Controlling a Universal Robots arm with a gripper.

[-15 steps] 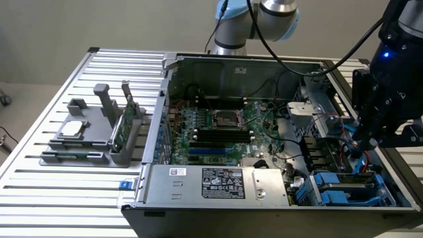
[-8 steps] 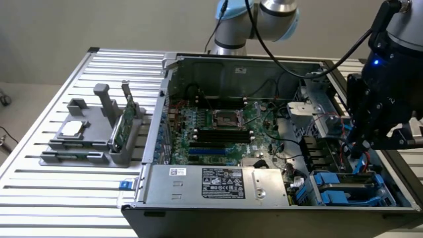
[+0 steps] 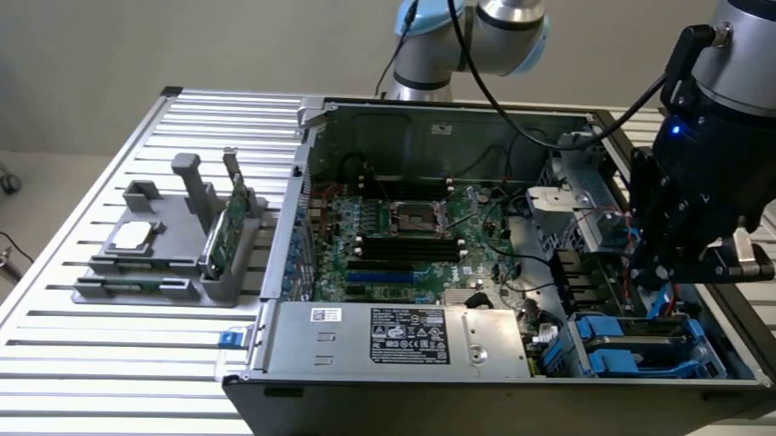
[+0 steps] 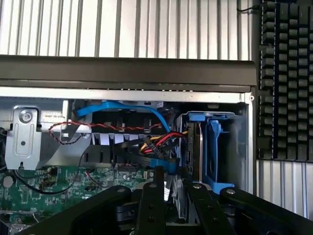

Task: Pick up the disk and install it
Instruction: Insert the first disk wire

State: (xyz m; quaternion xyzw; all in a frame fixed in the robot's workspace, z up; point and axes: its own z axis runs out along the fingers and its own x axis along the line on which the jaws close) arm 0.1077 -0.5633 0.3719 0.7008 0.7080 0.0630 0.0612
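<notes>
In the drive bay, on edge: the disk (image 4: 194,147), a dark slab with a blue rail along one side. Set narrow, the gripper's fingers, part open and empty. Hovers above, by the drive bay (image 3: 697,350) at the corner of the open computer case (image 3: 485,395), on the exterior view's right. Hard to tell how far above the bay. Just beside the disk, a blue carrier (image 4: 215,147) standing upright in the same bay. In the exterior view, a strip of flat blue cable peeking out under the gripper (image 3: 664,272), with blue carriers (image 3: 612,341) below it.

Close by the bay, a bundle of red, yellow and black cables (image 4: 151,142) and a flat blue cable (image 4: 122,107). Farther in, the green motherboard (image 3: 401,236) lying flat in the case, and a silver power supply (image 3: 401,336) along the near wall.

Well apart, on the slatted table (image 3: 109,363) toward the exterior view's left, a grey holder (image 3: 158,272) with a processor chip (image 3: 134,234) lying on it and a green circuit card (image 3: 228,227) upright in a slot. Beyond the case wall in the wrist view, a black keyboard (image 4: 286,78).
</notes>
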